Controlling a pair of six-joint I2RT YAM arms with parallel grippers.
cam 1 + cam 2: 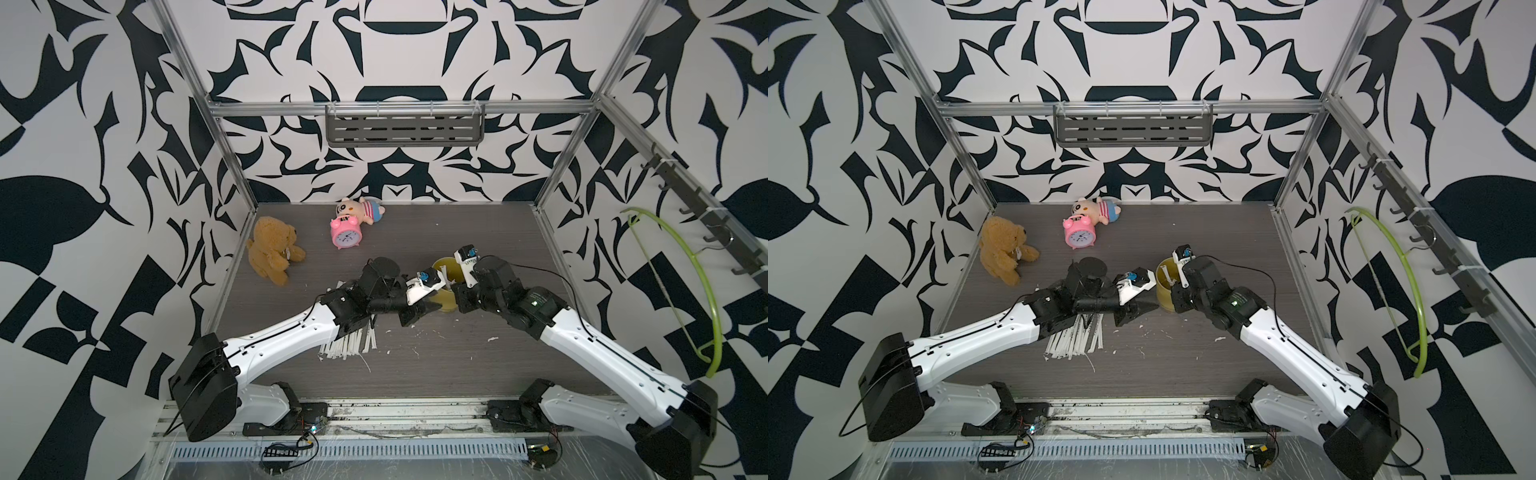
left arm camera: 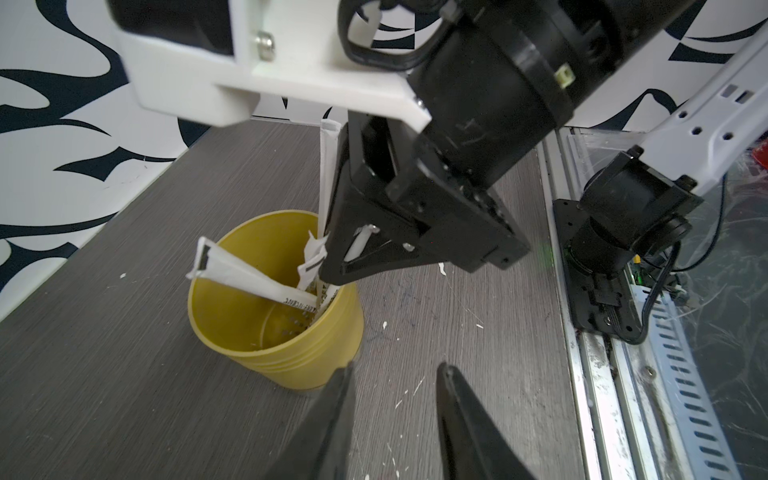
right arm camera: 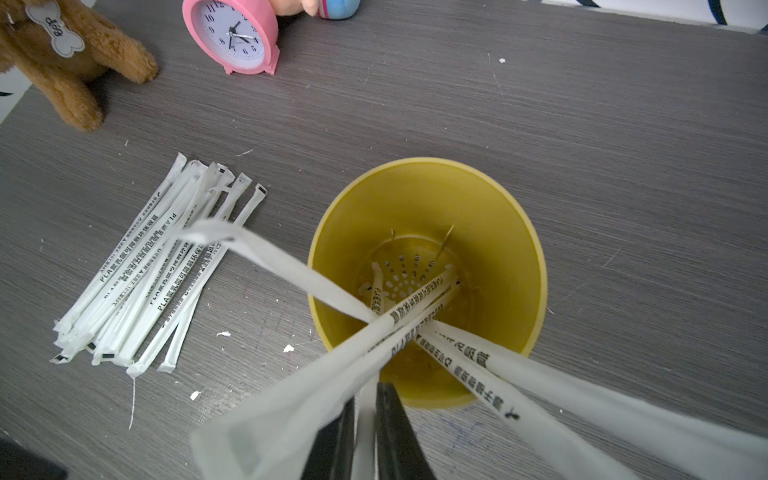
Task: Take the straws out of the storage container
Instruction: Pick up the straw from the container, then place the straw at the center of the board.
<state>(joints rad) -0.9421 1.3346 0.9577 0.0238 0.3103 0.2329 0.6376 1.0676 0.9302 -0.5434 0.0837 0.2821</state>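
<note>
The yellow storage container (image 3: pixel 498 249) stands upright right of the table's middle, visible in both top views (image 1: pixel 441 266) (image 1: pixel 1165 291). Several white-wrapped straws (image 3: pixel 419 303) lean inside it, their ends sticking out past the rim. My right gripper (image 3: pixel 365 395) hangs over the cup's mouth, shut on one straw (image 2: pixel 326 174) that rises between its fingers. My left gripper (image 2: pixel 397 370) is part open beside the cup, well above the table; only bare table shows between its fingers, and one finger lies close against the wall. A pile of straws (image 3: pixel 158 270) lies flat on the table, partly under the left arm (image 1: pixel 349 343).
A brown teddy bear (image 1: pixel 272 249), a pink alarm clock (image 1: pixel 347 237) and a small plush doll (image 1: pixel 365 210) sit at the back left. White paper scraps (image 3: pixel 286 348) dot the table near the cup. A metal rail (image 2: pixel 602 374) runs along the front edge.
</note>
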